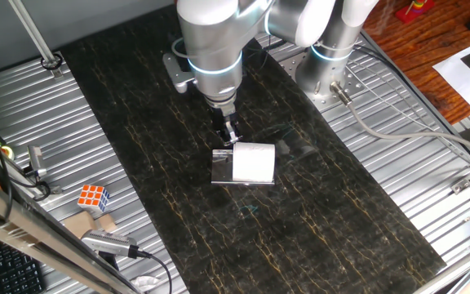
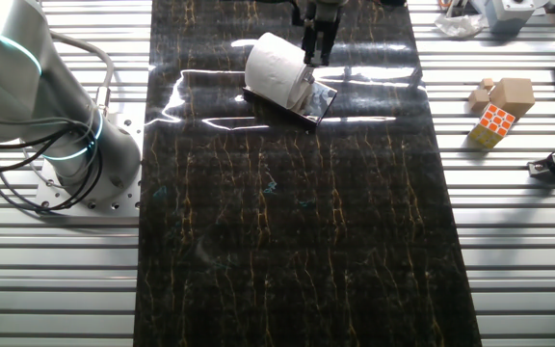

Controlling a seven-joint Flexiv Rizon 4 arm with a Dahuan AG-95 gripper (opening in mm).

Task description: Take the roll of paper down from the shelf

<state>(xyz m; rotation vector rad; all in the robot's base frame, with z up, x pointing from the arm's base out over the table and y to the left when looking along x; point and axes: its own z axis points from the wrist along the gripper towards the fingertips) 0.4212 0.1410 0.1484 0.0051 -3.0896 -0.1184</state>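
Observation:
The white roll of paper (image 1: pixel 254 162) lies on its side on the shiny metal shelf (image 1: pixel 221 168) in the middle of the dark mat. In the other fixed view the roll (image 2: pixel 274 66) rests on the shelf (image 2: pixel 318 102) near the mat's far end. My gripper (image 1: pixel 231 133) points straight down at the roll's end nearest the arm, and it also shows in the other fixed view (image 2: pixel 316 46). Its dark fingers stand close together, with their tips at the roll's edge. I cannot tell whether they touch or pinch the roll.
A coloured puzzle cube (image 1: pixel 93 197) and wooden blocks (image 2: pixel 511 94) lie on the ribbed metal table beside the mat. The arm's base (image 1: pixel 325 77) stands at one side of the mat, with cables beside it. A clamp (image 1: pixel 37 167) sits near the cube.

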